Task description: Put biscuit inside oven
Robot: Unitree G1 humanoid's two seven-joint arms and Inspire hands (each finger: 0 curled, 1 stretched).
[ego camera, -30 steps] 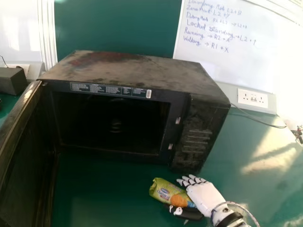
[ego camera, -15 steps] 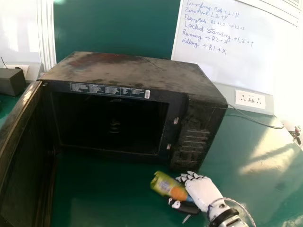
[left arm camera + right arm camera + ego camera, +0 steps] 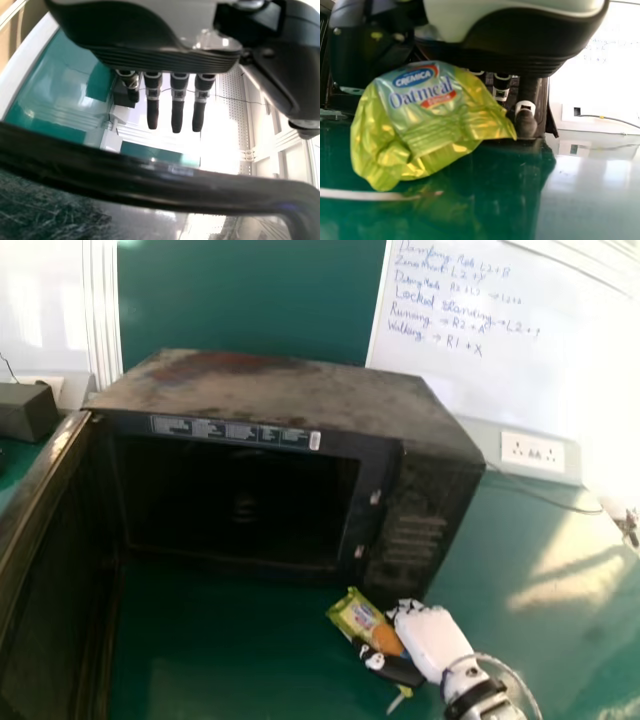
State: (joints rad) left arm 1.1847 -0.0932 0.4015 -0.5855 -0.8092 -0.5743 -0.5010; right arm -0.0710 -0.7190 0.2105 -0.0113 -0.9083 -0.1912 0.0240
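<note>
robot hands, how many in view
2: the right hand, round the biscuit packet in front of the oven; the left hand, in the left wrist view.

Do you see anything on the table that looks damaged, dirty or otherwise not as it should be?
The oven looks worn or dirty: its top has dull blotches and a reddish patch. The biscuit packet in the right robot hand has a crumpled wrapper; its contents cannot be seen.
</note>
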